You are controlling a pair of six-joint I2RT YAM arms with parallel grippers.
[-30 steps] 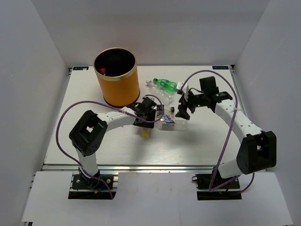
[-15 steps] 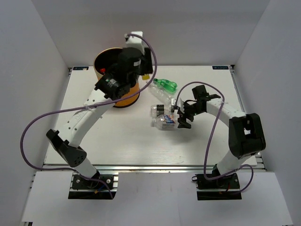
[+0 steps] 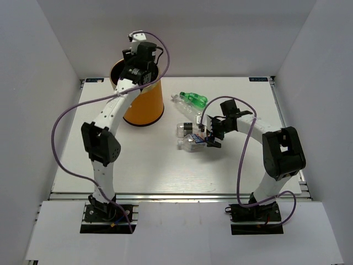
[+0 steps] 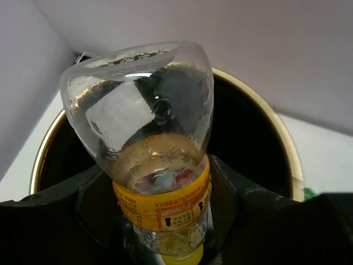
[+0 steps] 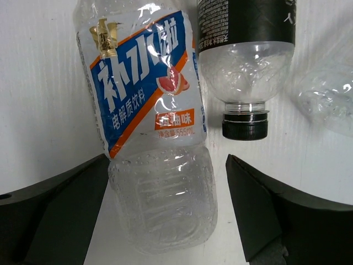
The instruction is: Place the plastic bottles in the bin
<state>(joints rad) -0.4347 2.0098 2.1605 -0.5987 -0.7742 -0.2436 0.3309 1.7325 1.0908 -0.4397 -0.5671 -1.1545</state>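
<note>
Left gripper (image 4: pixel 160 193) clamps orange-labelled bottle (image 4: pixel 149 127) above bin (image 3: pixel 144 106), upper left; releasing off-centre, I risk rim bounce. Right gripper (image 5: pixel 165 212) wide, straddling blue-white bottle (image 5: pixel 140 110).

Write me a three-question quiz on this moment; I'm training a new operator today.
1. True or false: the left gripper holds a yellow-labelled bottle above the bin.
2. Which bottle lies between the open fingers of the right gripper? A) green bottle B) blue-white labelled bottle C) black-capped bottle
3. Fill in: the bottle in the left gripper has a ____ cap.

Key: 1 true; 2 B; 3 yellow.
</note>
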